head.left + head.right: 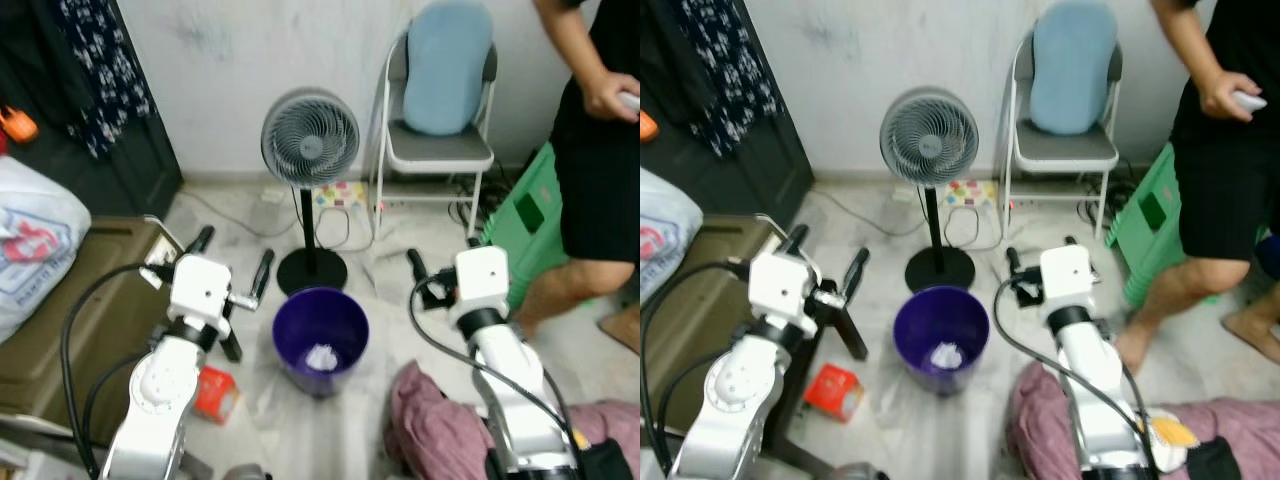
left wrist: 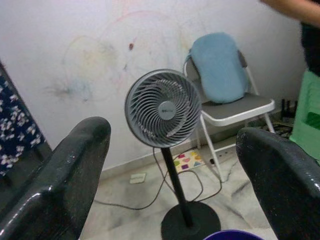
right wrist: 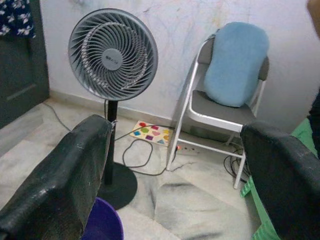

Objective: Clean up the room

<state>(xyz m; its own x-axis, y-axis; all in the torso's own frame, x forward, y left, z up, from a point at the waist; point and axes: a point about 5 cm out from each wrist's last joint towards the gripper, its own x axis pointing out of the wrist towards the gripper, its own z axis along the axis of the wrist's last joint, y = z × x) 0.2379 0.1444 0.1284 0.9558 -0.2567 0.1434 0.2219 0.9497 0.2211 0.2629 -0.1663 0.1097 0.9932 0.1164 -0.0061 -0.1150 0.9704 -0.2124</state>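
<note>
A purple bin (image 1: 320, 338) stands on the floor (image 1: 400, 260) between the two arms, with a crumpled white wad (image 1: 321, 357) lying inside it. A red carton (image 1: 214, 393) lies on the floor just left of the bin, and a pink cloth (image 1: 440, 425) is heaped to its right. The left gripper (image 1: 232, 262) hangs above the floor left of the bin, fingers (image 2: 65, 175) wide with nothing between them. The right gripper (image 1: 1040, 257) hangs right of the bin, fingers (image 3: 65, 170) also wide and bare. Behind the bin stands a fan (image 1: 310, 140), then a chair (image 1: 437, 140) with a blue cushion (image 1: 447, 65). A person (image 1: 595, 150) stands at the right.
</note>
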